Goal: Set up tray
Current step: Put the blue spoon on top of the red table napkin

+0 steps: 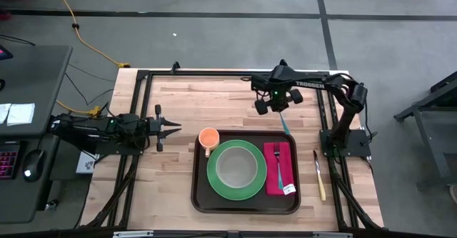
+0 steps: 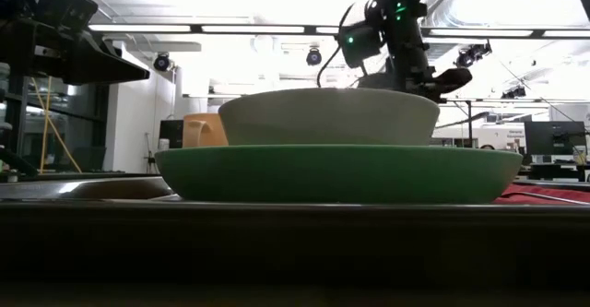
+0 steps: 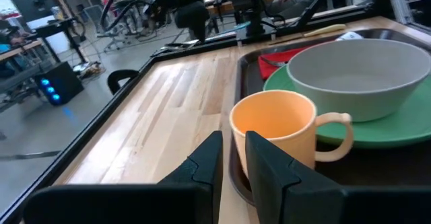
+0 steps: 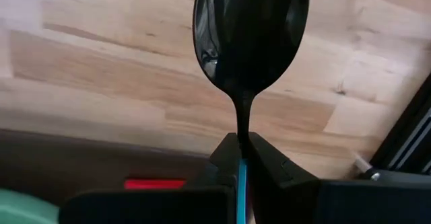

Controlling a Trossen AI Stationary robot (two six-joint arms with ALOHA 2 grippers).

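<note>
While the right pincer (image 1: 280, 110) hangs above the wooden surface (image 1: 186, 102) at upper centre of the overhead frame, pinching a black spoon (image 4: 250, 42) by its blue handle, the tray (image 1: 201, 195) sits at lower centre, carrying a green plate (image 1: 214, 181), grey bowl (image 1: 236, 167), orange cup (image 1: 208, 138), and fork (image 1: 278, 163) on a red napkin (image 1: 271, 184). At left, the left pincer (image 1: 173, 128) waits, fingers slightly parted, holding nothing.

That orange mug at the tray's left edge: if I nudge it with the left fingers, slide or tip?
Probably slides. The orange mug stands upright and looks squat, so a low push should move it rather than topple it. Its handle faces the green plate, so it may turn or catch there. The tray rim beside it could also stop it.
</note>
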